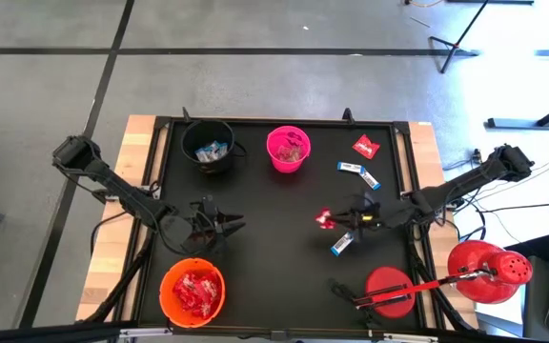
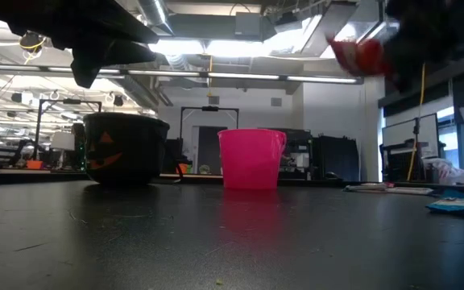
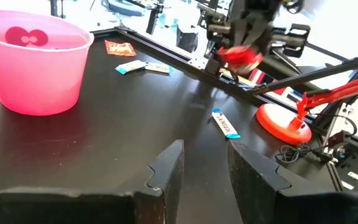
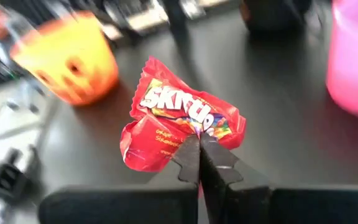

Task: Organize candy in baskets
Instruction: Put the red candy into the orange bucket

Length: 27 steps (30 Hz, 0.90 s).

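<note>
The right claw is clamped on a red Skittles packet, gripping its lower edge, with the packet lifted clear of the black worktop. In the high view the packet sits at the claw tip near the worktop's centre-right, well apart from every bucket.

The left claw hangs above the worktop just beyond the orange bucket, its fingers part-way apart and holding nothing.

Sorting state: the orange bucket holds red packets, the black bucket holds blue-and-white bars, and the pink bucket holds a few dark-wrapped pieces. One red packet and several blue-and-white bars, one of them just beside the right claw, lie loose on the worktop.

Procedure for the step in hand (judgement):

1. The orange bucket is the likely destination, since it holds matching packets.
2. Keep the packet above rim level during the carry; the grip is on a thin edge, so the packet may swing or slip.
3. Route the right arm clear of the left claw, which stands close to the orange bucket.
4. Centre the packet over the bucket mouth before releasing.
</note>
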Each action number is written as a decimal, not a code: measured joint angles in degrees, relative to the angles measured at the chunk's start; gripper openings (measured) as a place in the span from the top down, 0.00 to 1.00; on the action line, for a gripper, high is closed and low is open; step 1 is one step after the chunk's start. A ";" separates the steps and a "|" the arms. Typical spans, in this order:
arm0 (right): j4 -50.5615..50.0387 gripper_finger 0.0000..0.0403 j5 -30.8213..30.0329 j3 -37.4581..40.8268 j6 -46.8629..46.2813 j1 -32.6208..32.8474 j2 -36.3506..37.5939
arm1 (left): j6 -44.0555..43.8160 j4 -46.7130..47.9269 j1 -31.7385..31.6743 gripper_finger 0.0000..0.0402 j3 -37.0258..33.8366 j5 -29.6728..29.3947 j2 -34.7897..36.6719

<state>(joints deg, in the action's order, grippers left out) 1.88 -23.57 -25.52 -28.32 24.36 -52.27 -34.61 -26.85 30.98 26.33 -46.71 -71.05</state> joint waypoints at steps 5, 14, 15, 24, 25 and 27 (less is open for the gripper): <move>14.46 1.00 -1.06 0.00 7.05 0.00 -1.54 | -0.63 -1.82 0.02 0.71 0.00 -0.17 0.00; 32.22 1.00 -1.33 0.00 12.19 0.00 -12.19 | 12.39 -11.65 0.02 0.70 0.00 2.15 0.00; 34.57 1.00 -1.33 0.00 12.25 0.00 -13.77 | 14.17 -12.89 0.02 0.69 0.00 2.89 0.00; 49.47 1.00 3.18 -1.77 13.34 -1.79 -25.64 | 28.04 -14.99 -1.49 0.53 6.69 9.39 -4.87; 49.25 1.00 3.91 -2.73 13.34 -2.23 -26.58 | 29.22 -15.01 -2.01 0.52 8.26 10.46 -6.29; 49.13 1.00 6.00 -4.89 13.34 -3.00 -28.47 | 31.77 -14.92 -2.98 0.50 11.39 11.52 -9.38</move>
<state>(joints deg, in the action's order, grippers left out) 51.00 -17.57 -30.41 -14.98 21.36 -80.74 -2.84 -41.77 28.00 37.71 -35.18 -80.43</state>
